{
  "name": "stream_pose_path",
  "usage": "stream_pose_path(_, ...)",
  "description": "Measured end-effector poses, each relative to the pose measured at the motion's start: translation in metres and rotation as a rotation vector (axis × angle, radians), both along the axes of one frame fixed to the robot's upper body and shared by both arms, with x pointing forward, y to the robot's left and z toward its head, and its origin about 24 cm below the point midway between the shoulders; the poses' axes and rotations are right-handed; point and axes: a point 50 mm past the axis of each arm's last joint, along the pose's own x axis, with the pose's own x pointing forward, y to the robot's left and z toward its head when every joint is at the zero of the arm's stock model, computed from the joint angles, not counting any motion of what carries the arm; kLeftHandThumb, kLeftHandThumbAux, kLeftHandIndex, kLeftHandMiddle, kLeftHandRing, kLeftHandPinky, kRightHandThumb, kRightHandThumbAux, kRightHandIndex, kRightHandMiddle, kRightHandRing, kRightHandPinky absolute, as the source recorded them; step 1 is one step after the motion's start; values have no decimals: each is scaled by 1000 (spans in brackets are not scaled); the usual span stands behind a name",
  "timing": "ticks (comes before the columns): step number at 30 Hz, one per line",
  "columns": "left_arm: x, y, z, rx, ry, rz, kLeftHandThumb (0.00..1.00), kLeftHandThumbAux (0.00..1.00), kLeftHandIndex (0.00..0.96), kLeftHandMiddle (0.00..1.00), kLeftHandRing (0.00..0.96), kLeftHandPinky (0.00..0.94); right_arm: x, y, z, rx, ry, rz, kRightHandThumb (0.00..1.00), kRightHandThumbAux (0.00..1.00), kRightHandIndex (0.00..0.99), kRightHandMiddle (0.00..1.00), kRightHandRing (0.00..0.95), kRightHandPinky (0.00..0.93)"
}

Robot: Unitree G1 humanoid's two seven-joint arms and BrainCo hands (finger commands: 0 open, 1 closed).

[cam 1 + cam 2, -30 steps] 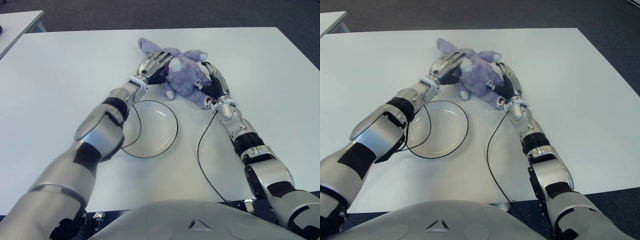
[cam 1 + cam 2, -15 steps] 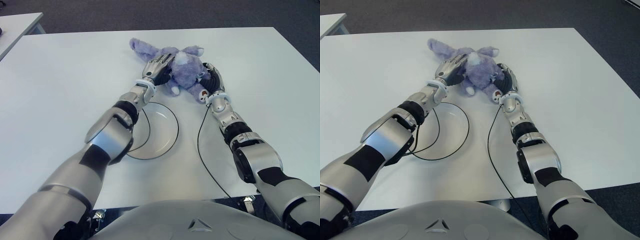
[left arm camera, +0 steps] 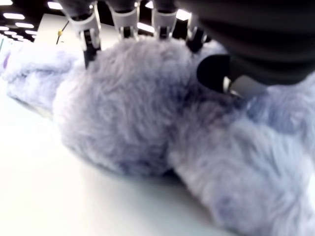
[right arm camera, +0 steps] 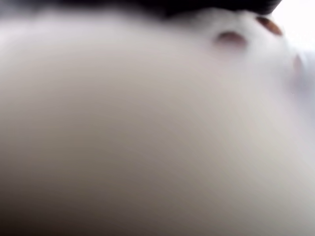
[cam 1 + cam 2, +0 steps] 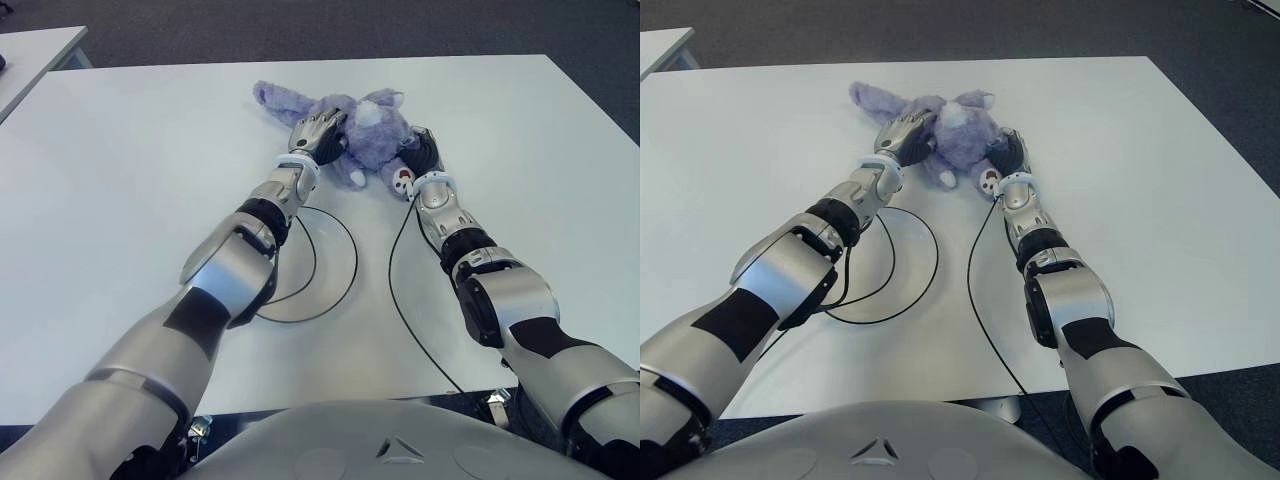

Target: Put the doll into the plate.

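Doll between both hands

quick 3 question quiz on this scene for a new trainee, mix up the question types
1. True or false: the doll already lies in the plate.
2. Which hands touch the doll? A) only the left hand B) only the right hand C) both
3. Fill in: seen from the robot, the plate lies ____ than the doll on the table.

Key:
1. False. The doll lies on the table beyond the plate.
2. C. The left hand's fingers press into the fur, and the right hand shows against the doll's other side.
3. Nearer.
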Motion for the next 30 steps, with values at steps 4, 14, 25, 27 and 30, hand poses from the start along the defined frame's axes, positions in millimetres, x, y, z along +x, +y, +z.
stream_pose_path(4,0,0,1,-8,-2,2,849,653,466,461,487,471,0,0,0,22,-1,-8,713,709,441,800,814,832)
stream_pose_path(14,2,1,5,-40,-9,18,841,663,403,521,677,683,0,0,1,115,-16,-37,720,709,441,820,833,852)
stream_pose_path(25,4,1,8,-66,-10,40,844,663,407,550,770,796,-1,-2,2,150,-29,-49,725,708,441,821,835,852)
stream_pose_path(27,4,1,9,-69,-10,40,844,665,405,548,776,804,-1,-2,2,154,-32,-50,726,708,441,822,835,852)
stream_pose_path(30,4,1,9,-72,-10,42,845,666,401,544,782,807,-1,-3,2,163,-36,-51,726,708,441,823,836,852)
